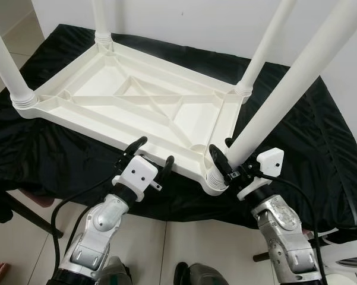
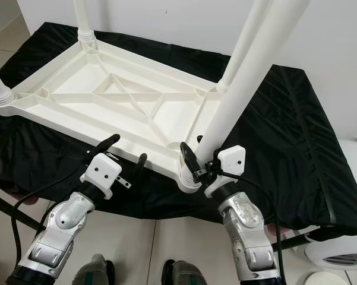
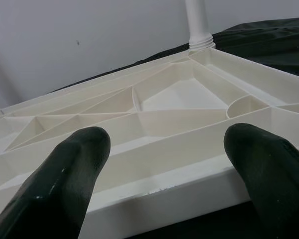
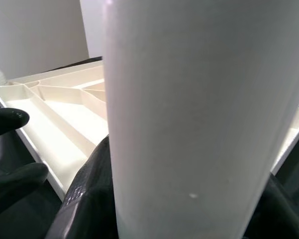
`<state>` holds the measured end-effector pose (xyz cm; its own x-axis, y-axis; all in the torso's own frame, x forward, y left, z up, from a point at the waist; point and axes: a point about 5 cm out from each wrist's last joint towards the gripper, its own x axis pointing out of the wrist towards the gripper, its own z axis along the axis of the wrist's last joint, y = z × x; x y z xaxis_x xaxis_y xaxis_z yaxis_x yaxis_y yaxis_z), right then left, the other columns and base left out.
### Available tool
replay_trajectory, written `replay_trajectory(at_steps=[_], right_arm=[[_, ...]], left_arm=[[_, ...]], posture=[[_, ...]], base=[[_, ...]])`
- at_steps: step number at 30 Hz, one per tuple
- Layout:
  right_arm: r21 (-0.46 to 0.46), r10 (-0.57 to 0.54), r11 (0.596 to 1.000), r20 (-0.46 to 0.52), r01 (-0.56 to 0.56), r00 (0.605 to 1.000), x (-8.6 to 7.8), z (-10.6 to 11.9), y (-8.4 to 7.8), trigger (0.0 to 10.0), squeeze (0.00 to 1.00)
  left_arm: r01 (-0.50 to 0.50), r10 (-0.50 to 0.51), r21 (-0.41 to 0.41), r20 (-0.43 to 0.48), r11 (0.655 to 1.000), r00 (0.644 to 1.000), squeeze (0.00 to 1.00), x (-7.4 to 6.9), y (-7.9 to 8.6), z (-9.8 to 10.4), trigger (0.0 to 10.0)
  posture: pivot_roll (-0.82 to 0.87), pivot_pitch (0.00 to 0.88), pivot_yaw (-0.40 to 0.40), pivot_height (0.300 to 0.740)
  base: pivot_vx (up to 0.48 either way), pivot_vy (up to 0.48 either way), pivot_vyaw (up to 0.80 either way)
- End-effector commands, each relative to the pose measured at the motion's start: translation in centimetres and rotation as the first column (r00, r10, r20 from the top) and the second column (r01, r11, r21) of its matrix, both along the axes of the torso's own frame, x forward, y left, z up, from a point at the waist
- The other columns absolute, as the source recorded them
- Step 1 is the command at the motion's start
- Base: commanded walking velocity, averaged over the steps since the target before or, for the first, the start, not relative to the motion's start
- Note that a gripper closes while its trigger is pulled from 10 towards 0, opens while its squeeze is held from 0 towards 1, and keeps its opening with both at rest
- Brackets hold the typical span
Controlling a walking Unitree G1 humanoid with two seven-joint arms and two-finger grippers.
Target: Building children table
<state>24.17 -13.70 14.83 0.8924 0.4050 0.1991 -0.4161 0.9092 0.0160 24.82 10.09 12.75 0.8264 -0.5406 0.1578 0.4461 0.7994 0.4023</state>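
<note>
Right gripper clamped round the near leg, just above its threaded socket — left gripper spread wide, beside the upturned tabletop's near rim. Smooth, hard white plastic, ribbed underneath; probably light, stiff, somewhat slippery — best gripped low on the round leg. Black cloth below.

1 white tabletop lies upside down on 1 black cloth, with 4 white legs standing at its corners; 2 grippers.
</note>
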Motion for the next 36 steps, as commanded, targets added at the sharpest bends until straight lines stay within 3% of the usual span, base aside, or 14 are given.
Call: replay_trajectory(at_steps=[1, 24, 31, 36], right_arm=[[-0.039, -0.057, 0.998, -0.090, 0.054, 0.994, 0.0, -1.8, -0.8, 10.0, 0.00], [-0.071, -0.230, 0.972, -0.097, 0.224, 0.968, 0.9, -2.0, -0.7, 10.0, 0.00], [-0.075, -0.381, 0.924, -0.085, 0.376, 0.921, 2.3, -2.2, -2.5, 10.0, 0.00], [-0.069, -0.419, 0.907, -0.085, 0.414, 0.904, 2.9, -2.3, -2.9, 10.0, 0.00]], left_arm=[[0.009, -0.009, 0.013, -0.014, 1.000, 1.000, 0.00, -0.2, -0.1, -0.2, 10.0], [0.009, -0.009, 0.008, -0.021, 1.000, 1.000, 0.00, -0.7, -0.1, -0.2, 10.0], [0.007, -0.007, 0.007, -0.018, 1.000, 1.000, 0.00, -0.5, -0.1, -0.1, 10.0], [0.010, -0.010, 0.007, -0.017, 1.000, 1.000, 0.00, -0.5, -0.1, 0.0, 10.0]], posture=[[0.04, 0.099, -0.078, 0.740], [0.05, 0.110, -0.089, 0.740], [0.05, 0.102, -0.089, 0.740], [0.05, 0.101, -0.089, 0.740]], base=[[0.000, 0.000, 0.00], [0.000, 0.000, 0.00], [0.000, 0.000, 0.00], [0.000, 0.000, 0.00]])
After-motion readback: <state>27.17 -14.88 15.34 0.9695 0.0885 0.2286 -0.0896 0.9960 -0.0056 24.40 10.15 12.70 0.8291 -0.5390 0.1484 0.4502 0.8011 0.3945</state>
